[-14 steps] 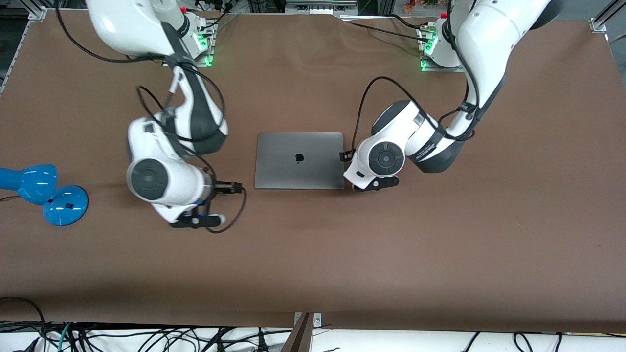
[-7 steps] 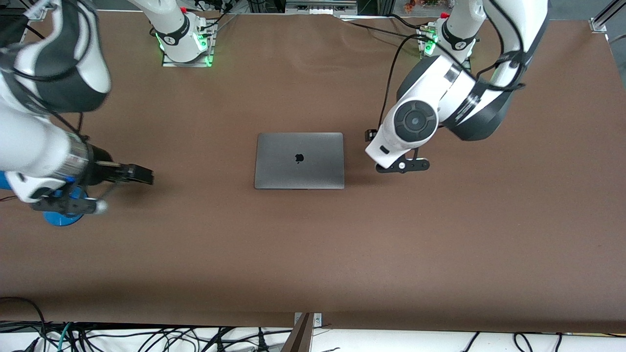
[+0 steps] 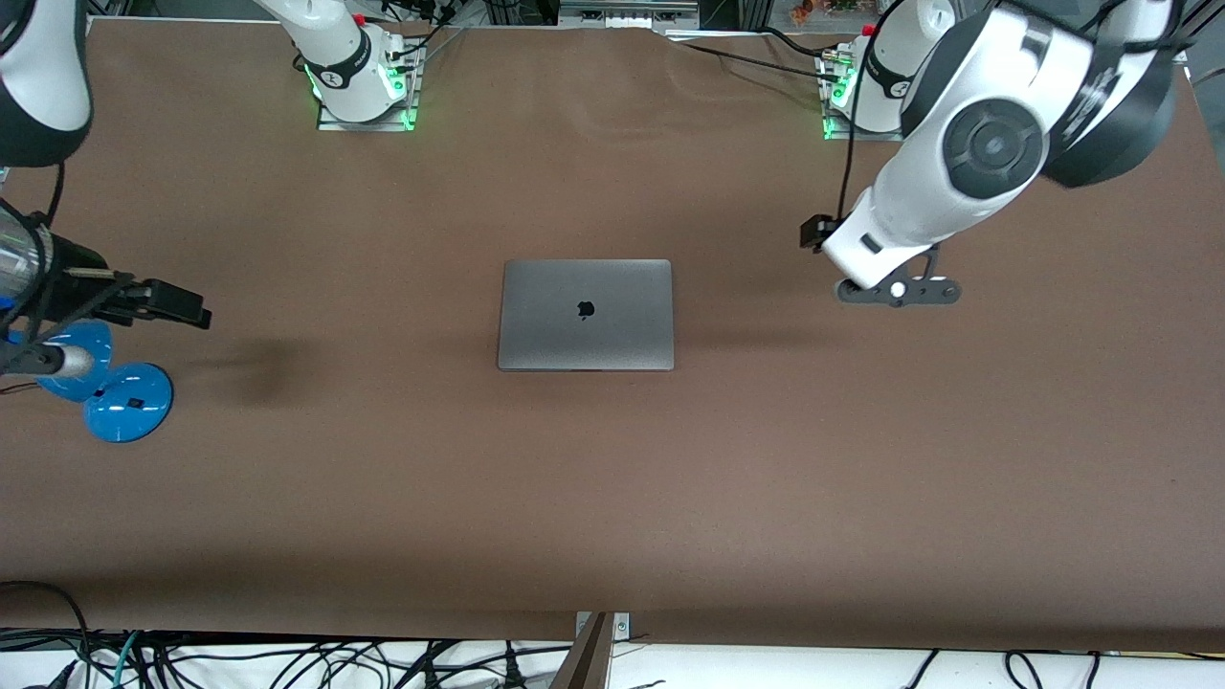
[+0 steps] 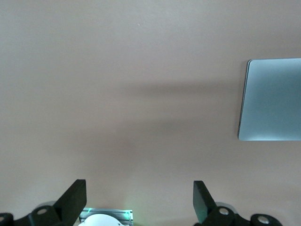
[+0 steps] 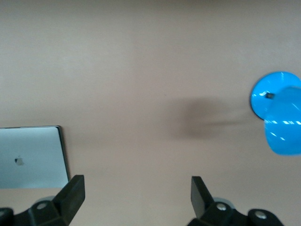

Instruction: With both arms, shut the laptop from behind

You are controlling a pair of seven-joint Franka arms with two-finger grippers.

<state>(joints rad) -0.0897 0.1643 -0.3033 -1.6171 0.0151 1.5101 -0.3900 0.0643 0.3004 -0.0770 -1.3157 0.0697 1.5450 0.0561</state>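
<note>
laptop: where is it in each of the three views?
Front view: laptop, closed, mid-table between the arms.
Left wrist view: laptop, cut off at the picture's edge.
Right wrist view: laptop, logo showing, at the edge.
Shared landmark: the laptop's grey lid on the brown table.

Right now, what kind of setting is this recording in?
Likely a robotics lab bench: a brown-covered table, arm bases bolted along its edge, loose cables beside it. A closed laptop and blue lamp look like props.

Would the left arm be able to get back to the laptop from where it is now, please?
Probably yes. The left pincer hangs open over bare table toward its own end, and nothing lies between it and the closed laptop.
</note>
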